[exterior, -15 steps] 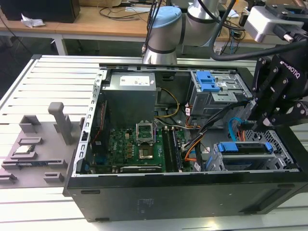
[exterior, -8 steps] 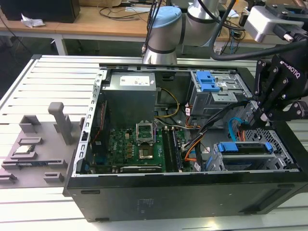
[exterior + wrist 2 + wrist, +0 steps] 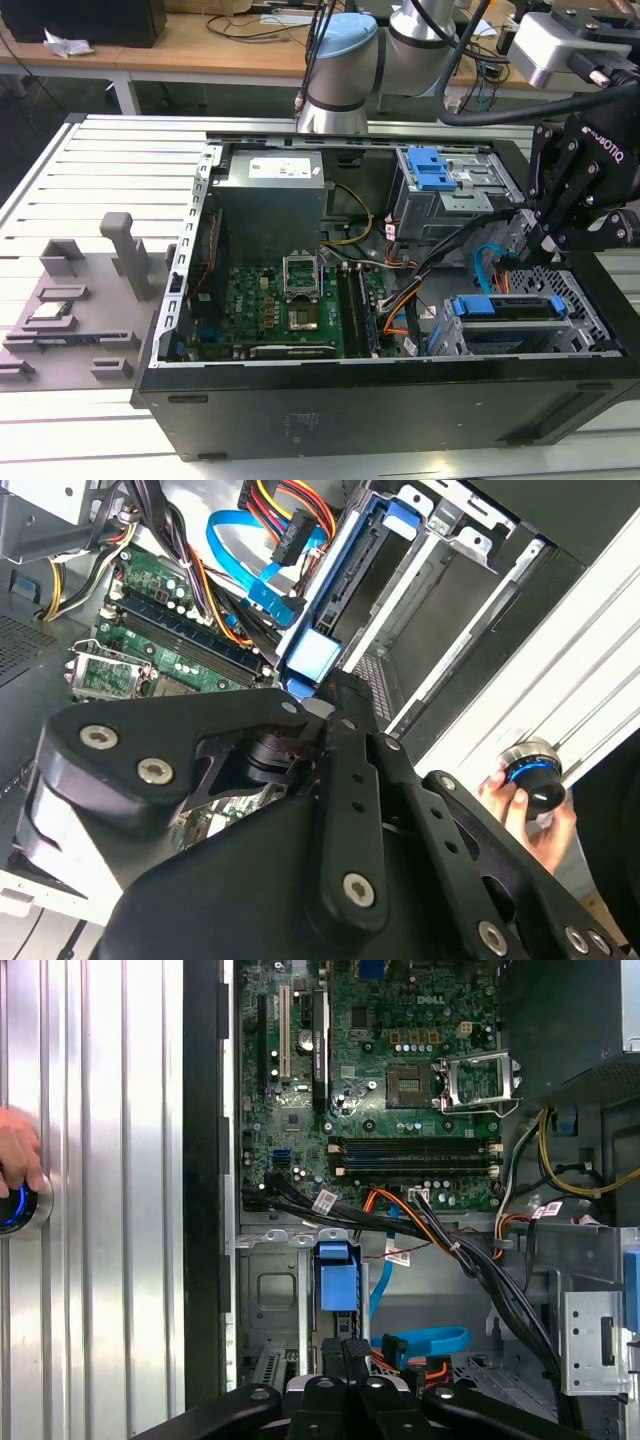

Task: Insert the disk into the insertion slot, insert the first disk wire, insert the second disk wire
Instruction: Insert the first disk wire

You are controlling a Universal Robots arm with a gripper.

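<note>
Disk [image 3: 508,308] lies seated in the insertion slot [image 3: 588,322], lower right of the exterior view. Gripper [image 3: 543,238] hangs just above, fingers closed together, nothing visible between them. Judged stage: first wire. Grasping the loose blue cable [image 3: 487,262] requires opened fingers.

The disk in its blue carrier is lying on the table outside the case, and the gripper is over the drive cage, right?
No, it is not outside: the exterior view shows the disk seated in the insertion slot inside the case. The gripper is over that cage.
</note>
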